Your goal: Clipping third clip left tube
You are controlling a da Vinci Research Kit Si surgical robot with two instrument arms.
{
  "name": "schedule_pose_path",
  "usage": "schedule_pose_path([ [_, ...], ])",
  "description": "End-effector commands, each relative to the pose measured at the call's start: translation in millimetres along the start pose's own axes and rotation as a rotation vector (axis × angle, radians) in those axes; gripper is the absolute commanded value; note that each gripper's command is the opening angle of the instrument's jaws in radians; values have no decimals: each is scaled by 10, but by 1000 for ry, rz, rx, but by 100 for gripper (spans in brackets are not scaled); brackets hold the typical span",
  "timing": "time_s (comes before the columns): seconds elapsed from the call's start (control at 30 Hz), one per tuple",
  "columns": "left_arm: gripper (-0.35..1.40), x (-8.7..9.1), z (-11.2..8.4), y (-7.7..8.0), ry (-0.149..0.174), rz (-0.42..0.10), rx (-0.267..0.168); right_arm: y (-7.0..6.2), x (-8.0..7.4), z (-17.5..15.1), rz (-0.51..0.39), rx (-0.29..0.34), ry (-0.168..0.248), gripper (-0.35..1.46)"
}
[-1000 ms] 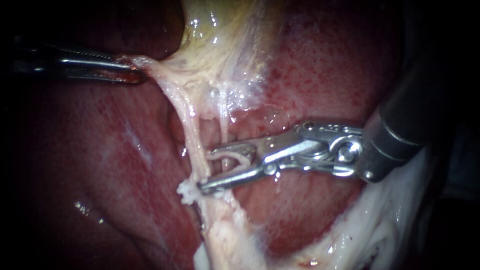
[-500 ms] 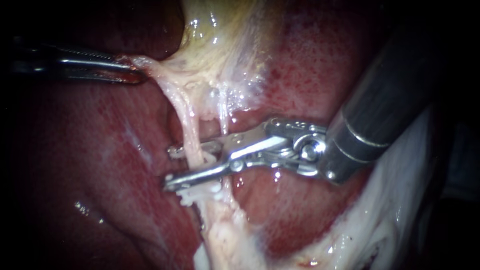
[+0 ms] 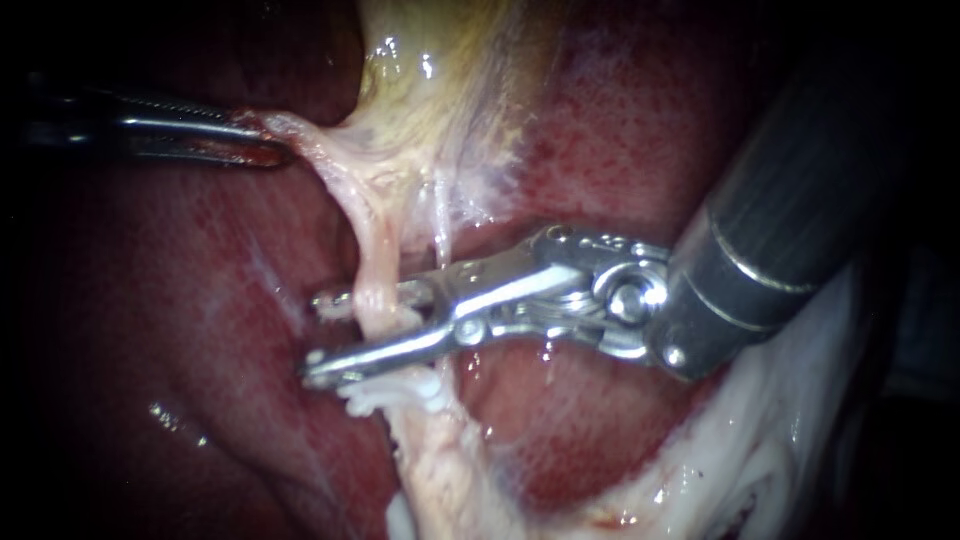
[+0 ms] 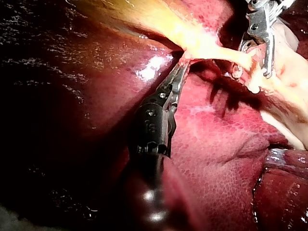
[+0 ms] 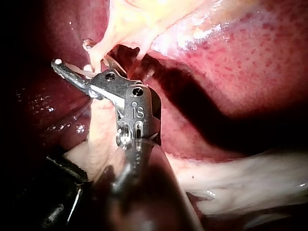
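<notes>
Left tube (image 3: 375, 285): pale strand running from the gallbladder (image 3: 440, 90) to the white clip (image 3: 392, 393) that sits across it, with liver (image 3: 200, 300) behind. My right instrument (image 3: 316, 339) has its jaws wide, straddling the tube just on the gallbladder side of that clip. One jaw is nearly touching the clip, the other is further from it, and a clear gap shows on both sides of the tube, so the open clip held in the jaws is not yet closed on it. The jaw tips stick out past the tube on the side away from the shaft. A thinner second tube (image 3: 443, 235) crosses behind the jaws, further from the clip and toward my right instrument's wrist joint. My left instrument (image 3: 280, 152) is well away from the clip, up near the gallbladder. Its jaws are clamped on a pale tissue flap (image 3: 310, 135), which stretches taut from them to the tube. The left wrist view shows the same grip.
</notes>
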Motion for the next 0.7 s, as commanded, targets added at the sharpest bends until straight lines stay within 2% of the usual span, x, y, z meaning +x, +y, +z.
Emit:
schedule_pose_path([
  [0.03, -35, 0, 0, 0, 0, 0, 0, 0, -1, -2, -1, 0, -1, 23],
  [0.27, -35, -1, 1, -1, 0, 0, 0, -1, -3, -8, 28, 3, -3, -23],
  [0.3, -35, -1, 1, -1, 0, 0, 0, -2, -4, -9, 52, 2, -1, -35],
  [0.47, -35, -1, 1, -1, 0, 0, 0, -3, -5, -11, 122, 9, -4, -35],
  [0.7, -35, -1, 1, -1, 0, 0, 0, -2, -6, -11, 120, 16, -9, -35],
])
